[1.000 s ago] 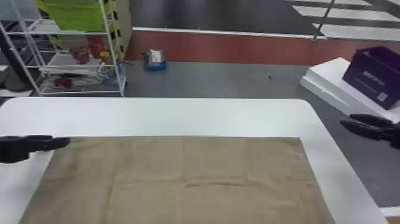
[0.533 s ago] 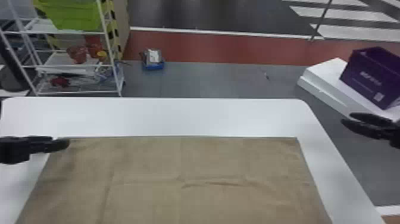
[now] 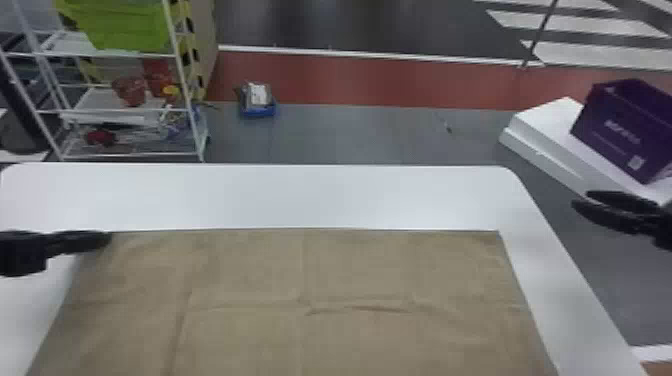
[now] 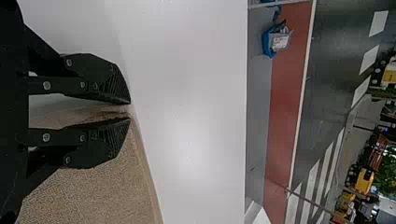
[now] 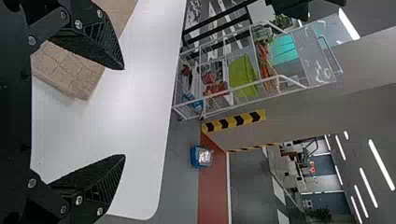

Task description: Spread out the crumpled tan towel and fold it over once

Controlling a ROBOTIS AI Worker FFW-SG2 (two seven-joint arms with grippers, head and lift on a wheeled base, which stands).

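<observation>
1. From where I stand, the towel [image 3: 310, 270] lies spread on the white counter [image 3: 300, 195], its far edge straight and running left to right, roughly in line with the counter's far edge.
2. What I can see of it is wider across than deep, but its near end runs out of the head view, so I can't tell which way its long axis goes.
3. One crease runs across it; others run from the far side toward the robot.
4. The left gripper [image 3: 107, 239] sits right at the towel's far left corner. Its jaws are slightly parted, with towel showing in the narrow gap.
5. The right gripper [image 3: 581, 199] is out past the counter's right side, well apart from the towel, jaws spread wide around nothing.
</observation>
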